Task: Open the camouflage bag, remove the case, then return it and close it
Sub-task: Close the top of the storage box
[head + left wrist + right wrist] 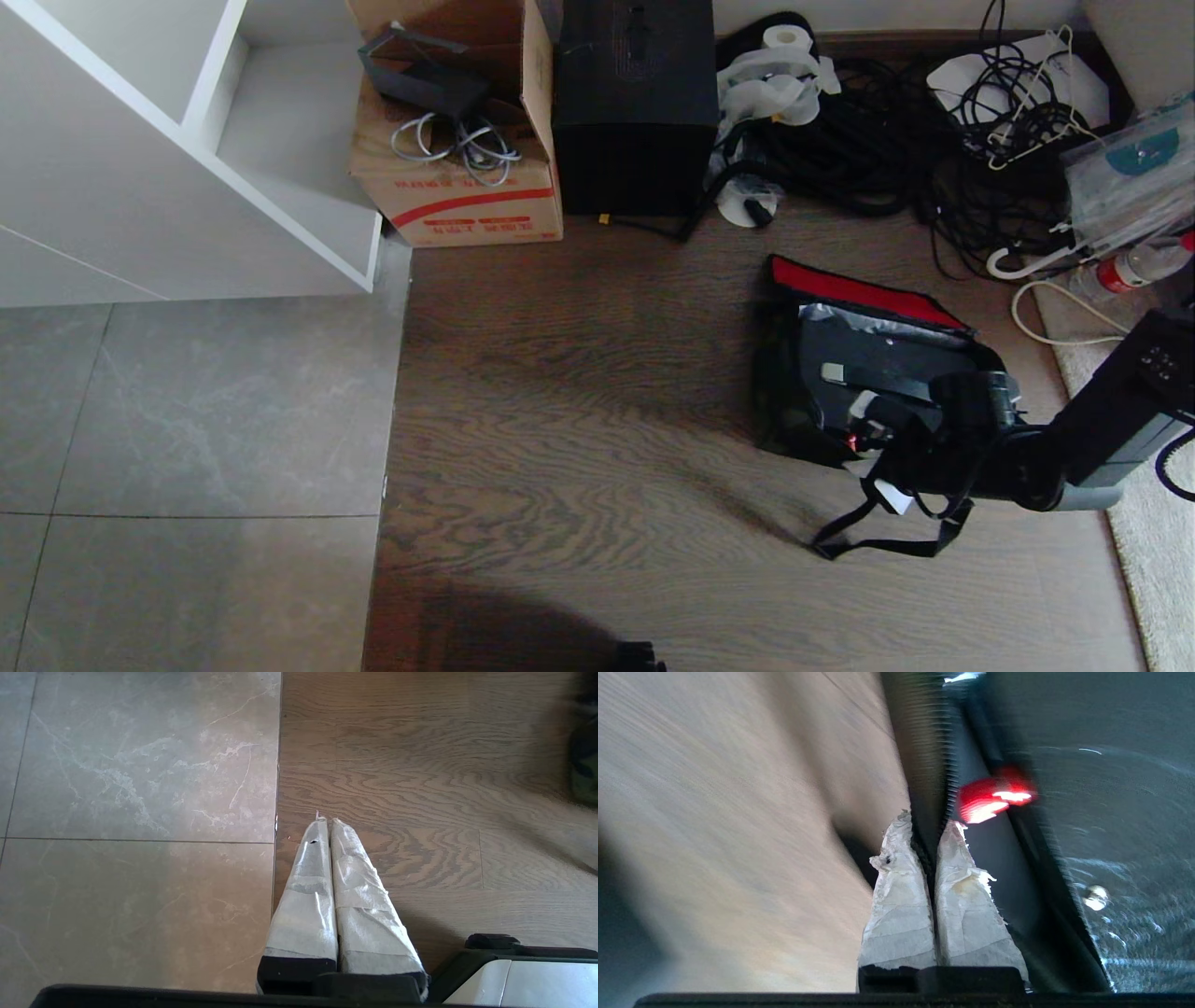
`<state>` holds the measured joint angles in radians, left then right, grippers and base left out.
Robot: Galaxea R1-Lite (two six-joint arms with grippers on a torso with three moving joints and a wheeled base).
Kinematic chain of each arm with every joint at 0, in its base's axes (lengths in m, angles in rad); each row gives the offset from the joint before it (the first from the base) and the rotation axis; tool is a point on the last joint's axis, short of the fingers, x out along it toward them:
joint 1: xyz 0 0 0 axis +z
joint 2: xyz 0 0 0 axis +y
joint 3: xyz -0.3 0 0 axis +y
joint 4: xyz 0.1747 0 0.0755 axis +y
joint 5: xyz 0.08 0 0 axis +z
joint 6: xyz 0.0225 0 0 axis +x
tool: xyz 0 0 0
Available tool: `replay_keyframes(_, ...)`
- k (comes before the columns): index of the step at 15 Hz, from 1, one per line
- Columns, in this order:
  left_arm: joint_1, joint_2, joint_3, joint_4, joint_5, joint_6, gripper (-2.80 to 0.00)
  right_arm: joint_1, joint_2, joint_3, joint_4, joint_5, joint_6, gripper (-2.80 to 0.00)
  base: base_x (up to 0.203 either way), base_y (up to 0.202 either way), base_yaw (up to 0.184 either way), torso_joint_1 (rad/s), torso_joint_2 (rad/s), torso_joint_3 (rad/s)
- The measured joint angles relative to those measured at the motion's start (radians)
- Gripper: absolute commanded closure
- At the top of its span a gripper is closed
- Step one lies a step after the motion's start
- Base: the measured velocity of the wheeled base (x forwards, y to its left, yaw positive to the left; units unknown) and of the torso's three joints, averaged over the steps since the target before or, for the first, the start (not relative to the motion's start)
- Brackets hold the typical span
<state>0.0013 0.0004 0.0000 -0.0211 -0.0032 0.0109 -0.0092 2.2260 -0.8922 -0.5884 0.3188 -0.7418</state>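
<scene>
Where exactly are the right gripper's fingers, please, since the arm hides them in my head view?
Observer: The right gripper is shut on the camouflage bag's zippered rim.
Operator: Thank you. How close is the red latch?
Observer: The red latch lies just past one fingertip, on the inner side of the rim.
Operator: And the left gripper, which I cannot see?
Observer: The left gripper is shut and empty, hanging over the seam where tile meets wood floor.
</scene>
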Motion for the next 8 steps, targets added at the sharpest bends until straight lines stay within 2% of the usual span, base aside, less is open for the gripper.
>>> replay_keyframes(2,0.0,0.0,0.0,0.0,0.0,0.0,0.0,0.099,-0.035,0.006,0.012,-0.066,0.104,0.0,0.0,0.0,0.0,0.0,0.0,0.0)
replay_keyframes(5,0.0,0.0,0.0,0.0,0.0,0.0,0.0,0.246,-0.067,-0.001,0.018,-0.226,0.298,0.0,0.0,0.0,0.0,0.0,0.0,0.0)
replay_keyframes(7,0.0,0.0,0.0,0.0,0.0,0.0,0.0,0.287,-0.072,0.003,0.015,-0.309,0.349,0.0,0.0,0.0,0.0,0.0,0.0,0.0)
replay_keyframes(8,0.0,0.0,0.0,0.0,0.0,0.0,0.0,0.293,-0.072,0.007,0.019,-0.316,0.35,0.0,0.0,0.0,0.0,0.0,0.0,0.0)
